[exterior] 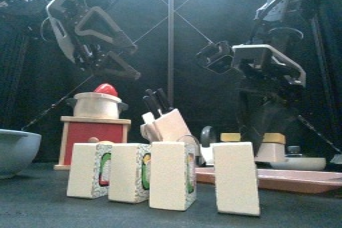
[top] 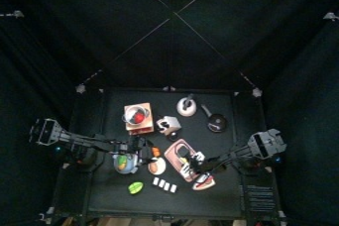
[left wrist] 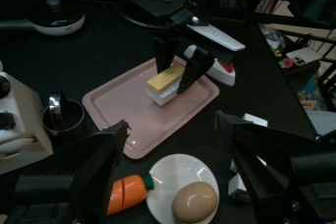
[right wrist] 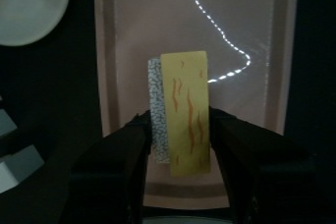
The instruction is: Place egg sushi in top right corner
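Right end effector pinches egg sushi over pink tray's bare middle.

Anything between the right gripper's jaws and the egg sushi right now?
Nothing: in the right wrist view the right gripper straddles the egg sushi over the pink tray.

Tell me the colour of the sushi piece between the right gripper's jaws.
The egg sushi is pale yellow with orange streaks on white rice, clearest in the right wrist view.
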